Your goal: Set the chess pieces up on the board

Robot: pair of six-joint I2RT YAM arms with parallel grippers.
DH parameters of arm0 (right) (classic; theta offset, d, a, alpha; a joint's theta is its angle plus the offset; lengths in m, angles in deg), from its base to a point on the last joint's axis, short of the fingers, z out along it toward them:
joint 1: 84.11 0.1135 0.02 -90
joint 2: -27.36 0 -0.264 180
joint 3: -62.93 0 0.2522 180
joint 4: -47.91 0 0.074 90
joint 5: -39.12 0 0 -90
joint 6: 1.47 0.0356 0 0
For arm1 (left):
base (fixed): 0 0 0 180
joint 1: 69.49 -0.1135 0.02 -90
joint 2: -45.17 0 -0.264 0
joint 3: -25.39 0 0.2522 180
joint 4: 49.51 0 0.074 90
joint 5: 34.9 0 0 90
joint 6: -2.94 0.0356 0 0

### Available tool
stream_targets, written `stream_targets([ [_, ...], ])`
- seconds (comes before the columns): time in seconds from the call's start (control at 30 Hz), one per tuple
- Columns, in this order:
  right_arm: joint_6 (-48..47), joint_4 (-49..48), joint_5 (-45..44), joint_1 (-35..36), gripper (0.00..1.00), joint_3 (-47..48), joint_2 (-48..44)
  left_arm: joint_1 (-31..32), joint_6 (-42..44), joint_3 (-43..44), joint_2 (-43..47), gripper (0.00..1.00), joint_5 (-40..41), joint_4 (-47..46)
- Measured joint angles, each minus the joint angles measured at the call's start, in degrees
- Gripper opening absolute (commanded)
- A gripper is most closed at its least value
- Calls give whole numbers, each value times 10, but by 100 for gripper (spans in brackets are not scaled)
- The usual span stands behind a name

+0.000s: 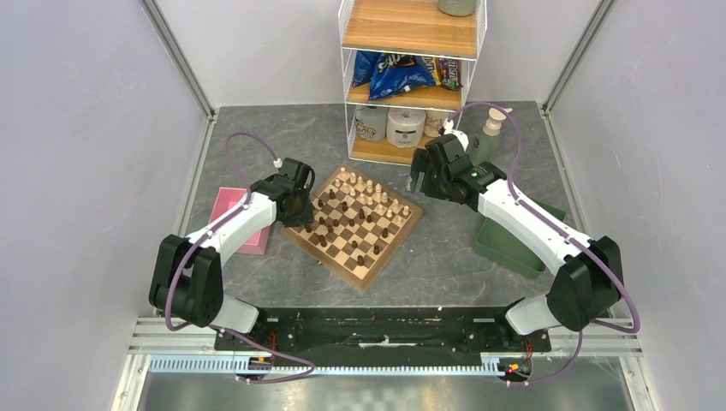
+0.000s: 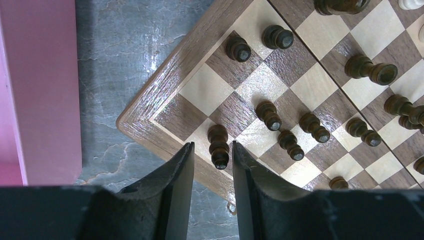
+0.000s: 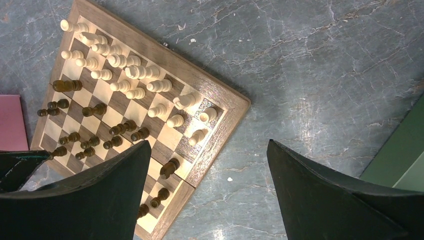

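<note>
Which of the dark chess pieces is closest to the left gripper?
The dark piece standing between the fingers of the left gripper, in the edge row near the corner of the board. All other dark pieces stand beyond the fingertips.

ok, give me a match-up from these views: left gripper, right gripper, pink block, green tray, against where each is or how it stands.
1 left gripper
2 right gripper
3 pink block
4 green tray

A on the table, right of the board in the top view
B jaws wide apart, over the table beside the board
C on the table, left of the board in the top view
D narrowly open around a dark piece near the board's corner

Pairs: 1-D, 2-B, 3-C, 4-A
</note>
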Motion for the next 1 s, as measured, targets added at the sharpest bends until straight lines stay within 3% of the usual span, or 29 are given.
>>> stream_targets([
  [0.4,0,1,0,0,94,0,2,0,0,0,0,17,-7,0],
  [1.0,0,1,4,0,94,0,2,0,0,-5,35,13,-43,14],
])
